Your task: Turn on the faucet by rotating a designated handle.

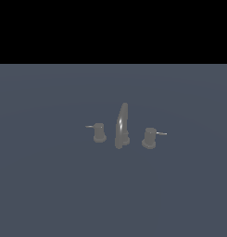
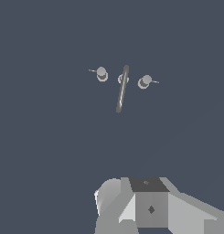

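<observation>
Hand (image 2: 150,205) body only in wrist view, grip state unclear; faucet (image 1: 122,126), designated handle (image 1: 149,137) well apart.

**One spout, two knobs, two rods**

One faucet (image 1: 122,126) stands on the table (image 1: 50,185), with one tall curved spout (image 1: 122,118). Two knobs flank it: the left knob (image 1: 149,138) and the right knob (image 1: 99,133). Each knob carries one thin rod, making two rods.

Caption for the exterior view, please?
Grey faucet on a bare surface: tall spout between two knobs, target handle untouched.
</observation>
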Tool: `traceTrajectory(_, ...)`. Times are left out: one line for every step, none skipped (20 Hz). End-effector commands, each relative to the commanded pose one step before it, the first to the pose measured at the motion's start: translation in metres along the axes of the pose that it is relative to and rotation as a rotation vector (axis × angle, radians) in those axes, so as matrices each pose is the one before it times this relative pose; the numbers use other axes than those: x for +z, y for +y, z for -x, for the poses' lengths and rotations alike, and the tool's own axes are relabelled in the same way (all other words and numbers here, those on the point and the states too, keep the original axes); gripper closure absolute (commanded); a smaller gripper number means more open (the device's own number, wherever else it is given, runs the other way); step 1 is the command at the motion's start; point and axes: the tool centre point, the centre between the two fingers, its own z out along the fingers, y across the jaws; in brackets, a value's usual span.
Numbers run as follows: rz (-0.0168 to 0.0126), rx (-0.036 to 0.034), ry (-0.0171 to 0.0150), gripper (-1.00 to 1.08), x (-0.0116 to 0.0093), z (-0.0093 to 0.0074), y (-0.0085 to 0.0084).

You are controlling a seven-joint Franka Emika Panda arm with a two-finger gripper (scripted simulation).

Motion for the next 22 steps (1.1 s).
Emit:
traceTrajectory(-0.00699, 0.02536, -0.00121, 1.08, 0.00389, -0.00754, 0.00062)
traceTrajectory(-0.00354, 0.01331, -0.00037, 1.08, 0.00197, -0.00391, 0.00025)
traceTrajectory(-0.0039, 0.01473, -0.00044, 1.08, 0.00221, -0.00429, 0.00024)
traceTrajectory(-0.0042, 0.01622, -0.00053, 1.08, 0.00247, -0.00468, 0.00024)
traceTrajectory(-0.00449, 0.01785, -0.00063, 1.08, 0.00277, -0.00509, 0.00022)
traceTrajectory(-0.00476, 0.01946, -0.00074, 1.08, 0.00308, -0.00549, 0.00019)
traceTrajectory(-0.00502, 0.02111, -0.00085, 1.08, 0.0034, -0.00588, 0.00016)
traceTrajectory(-0.00525, 0.02285, -0.00098, 1.08, 0.00375, -0.00628, 0.00012)
traceTrajectory(-0.00544, 0.02464, -0.00111, 1.08, 0.00413, -0.00667, 0.00007)
traceTrajectory(-0.0056, 0.02647, -0.00125, 1.08, 0.00453, -0.00706, 0.0)
traceTrajectory(-0.00572, 0.02834, -0.00139, 1.08, 0.00495, -0.00743, -0.00007)
traceTrajectory(-0.00579, 0.03026, -0.00153, 1.08, 0.0054, -0.00779, -0.00014)
traceTrajectory(-0.00579, 0.03205, -0.00165, 1.08, 0.00584, -0.0081, -0.00023)
traceTrajectory(-0.00556, 0.03287, -0.0017, 1.08, 0.00612, -0.00814, -0.00031)
traceTrajectory(-0.00524, 0.03319, -0.00172, 1.08, 0.0063, -0.00806, -0.00039)
traceTrajectory(-0.00491, 0.03348, -0.00171, 1.08, 0.00648, -0.00797, -0.00046)
traceTrajectory(-0.00457, 0.03374, -0.00168, 1.08, 0.00665, -0.00788, -0.00053)
traceTrajectory(-0.00423, 0.034, -0.00163, 1.08, 0.00683, -0.00778, -0.00059)
traceTrajectory(-0.00389, 0.03424, -0.00156, 1.08, 0.007, -0.00769, -0.00064)
traceTrajectory(-0.00354, 0.03448, -0.00146, 1.08, 0.00716, -0.00759, -0.00068)
traceTrajectory(-0.0032, 0.0347, -0.00135, 1.08, 0.00733, -0.00749, -0.00072)
traceTrajectory(-0.00286, 0.03491, -0.00122, 1.08, 0.00748, -0.00739, -0.00075)
